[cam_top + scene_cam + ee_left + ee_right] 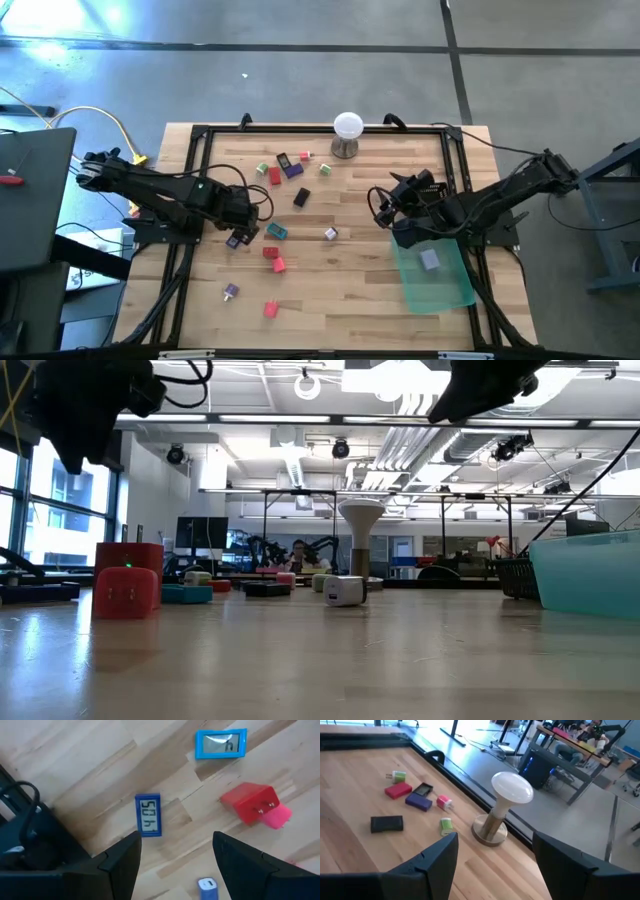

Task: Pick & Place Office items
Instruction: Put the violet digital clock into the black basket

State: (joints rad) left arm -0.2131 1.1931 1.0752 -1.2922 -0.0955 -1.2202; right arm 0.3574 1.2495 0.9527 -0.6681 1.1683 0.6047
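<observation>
As the left gripper point(238, 236), fingers parted and empty, hovers left of centre over a small blue display point(148, 815), descending squarely astride it looks wisest; the right gripper point(383, 207) waits open, empty.

Bright overhead lights; glare on table point(330, 650).

A robotics lab or workshop. Beyond the wooden table point(400, 290) lie a concrete floor point(300, 80), desks with monitors point(205, 532), and exposed ceiling pipes point(420, 430) overhead.
</observation>
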